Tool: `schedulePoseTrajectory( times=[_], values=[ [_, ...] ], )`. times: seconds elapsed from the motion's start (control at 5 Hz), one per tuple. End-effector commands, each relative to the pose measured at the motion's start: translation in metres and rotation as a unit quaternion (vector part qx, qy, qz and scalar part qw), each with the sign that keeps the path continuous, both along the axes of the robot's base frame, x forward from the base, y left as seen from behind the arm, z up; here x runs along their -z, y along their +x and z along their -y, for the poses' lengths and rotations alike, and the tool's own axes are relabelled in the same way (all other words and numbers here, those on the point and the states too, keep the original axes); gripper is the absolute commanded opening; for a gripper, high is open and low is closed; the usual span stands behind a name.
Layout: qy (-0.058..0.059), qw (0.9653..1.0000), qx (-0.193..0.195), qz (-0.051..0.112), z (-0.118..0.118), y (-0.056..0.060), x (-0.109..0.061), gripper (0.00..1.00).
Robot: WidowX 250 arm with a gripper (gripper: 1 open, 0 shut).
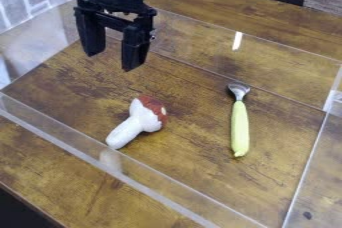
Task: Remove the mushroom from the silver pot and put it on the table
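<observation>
The mushroom [139, 120] lies on its side on the table [187, 167], white stem toward the lower left and reddish-brown cap toward the upper right. My black gripper [110, 60] hangs above the wood up and to the left of it, pointing down, its two fingers apart with nothing between them. It does not touch the mushroom. No silver pot shows in this view.
A yellow-handled utensil with a silver head [238, 122] lies to the right of the mushroom. Low clear acrylic walls [80, 137] run along the front and sides of the working area.
</observation>
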State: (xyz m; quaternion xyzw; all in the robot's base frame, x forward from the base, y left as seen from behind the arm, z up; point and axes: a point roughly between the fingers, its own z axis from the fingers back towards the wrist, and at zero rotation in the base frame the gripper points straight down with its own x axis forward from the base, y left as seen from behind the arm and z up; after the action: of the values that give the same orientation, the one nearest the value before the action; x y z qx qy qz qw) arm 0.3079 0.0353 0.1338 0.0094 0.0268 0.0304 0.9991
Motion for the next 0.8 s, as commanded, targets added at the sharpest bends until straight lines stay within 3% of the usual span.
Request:
schedulePoseTrajectory(
  times=[0.0, 0.4, 0.6],
  values=[
    [0.009, 0.9989, -0.032, 0.033, 0.0091, 0.0101, -0.0139, 1.00],
    [0.013, 0.9969, -0.069, 0.036, 0.0162, 0.0192, -0.0089, 1.00],
    [0.013, 0.9961, -0.076, 0.044, 0.0112, 0.0167, -0.0167, 1.00]
  ],
)
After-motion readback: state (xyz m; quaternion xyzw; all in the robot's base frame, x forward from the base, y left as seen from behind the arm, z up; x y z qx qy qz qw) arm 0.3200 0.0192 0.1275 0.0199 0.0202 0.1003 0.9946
